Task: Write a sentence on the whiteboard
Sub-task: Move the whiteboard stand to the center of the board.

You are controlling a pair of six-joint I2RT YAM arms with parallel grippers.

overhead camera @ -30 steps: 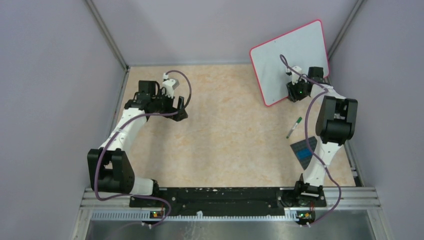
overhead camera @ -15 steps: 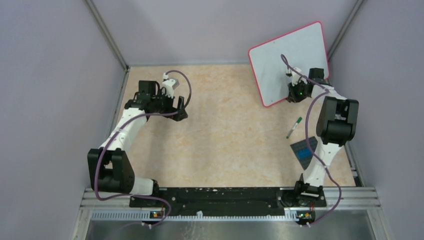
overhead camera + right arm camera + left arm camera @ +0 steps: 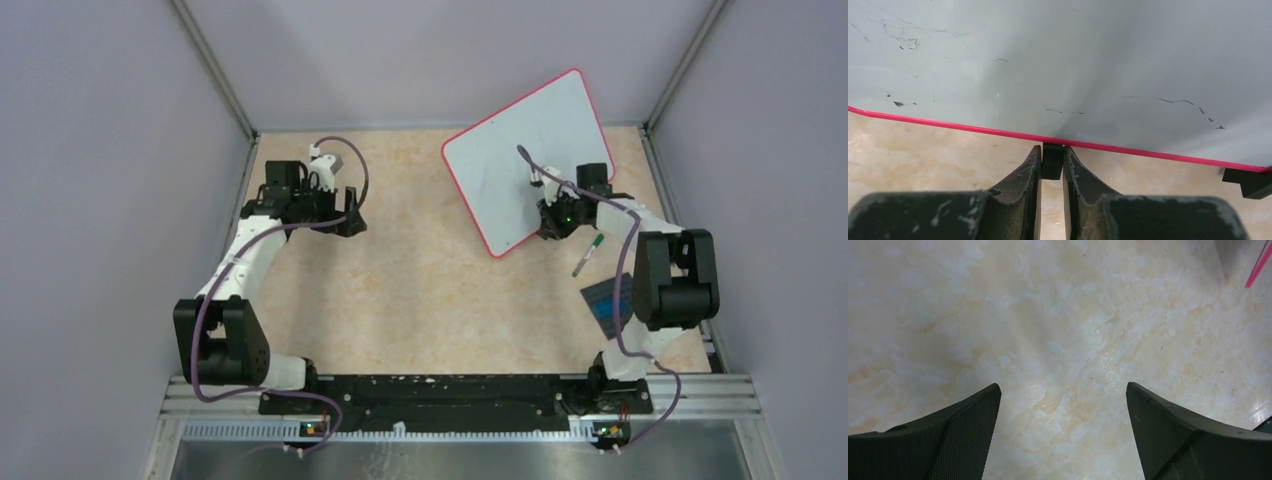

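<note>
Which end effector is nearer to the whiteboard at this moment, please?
Right. The right end effector grips a black foot at the whiteboard's red rim; the left end effector hangs open over the table, well away.

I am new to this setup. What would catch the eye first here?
The red-rimmed whiteboard, tilted toward the far right of the table, with the right gripper shut on its small black foot. A green marker lies untouched on the table beside that arm, while the left gripper hangs open over the table at the far left.
</note>
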